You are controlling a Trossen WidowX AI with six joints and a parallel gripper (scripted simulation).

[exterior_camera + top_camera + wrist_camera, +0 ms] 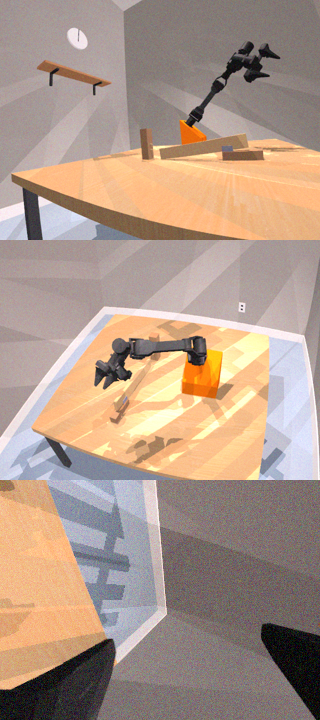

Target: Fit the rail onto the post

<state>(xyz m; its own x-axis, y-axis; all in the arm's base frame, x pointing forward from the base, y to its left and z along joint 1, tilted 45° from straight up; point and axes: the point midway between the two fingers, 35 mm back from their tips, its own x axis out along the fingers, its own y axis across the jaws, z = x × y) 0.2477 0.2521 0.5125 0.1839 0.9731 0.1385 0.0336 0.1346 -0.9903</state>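
Note:
The long wooden rail (135, 384) lies slanted on the table. Its one end rests in the grey-blue bracket (125, 399) on the low footboard block (115, 417), its other end is down on the table in front of the short post (154, 346). In the exterior view the rail (204, 149) slopes up from beside the post (146, 143) to the bracket (227, 148) on the block (242, 155). My gripper (103, 382) is open and empty, high above the table, left of the rail; it also shows in the exterior view (268, 65). The pegs show on the side of the post in the exterior view.
The arm's orange base block (202, 373) stands right of the rail. The wrist view shows only my two fingertips (187, 677), part of the table, the floor and a large stretch of grey wall. A wall shelf (73, 73) and a clock (77, 38) are far off.

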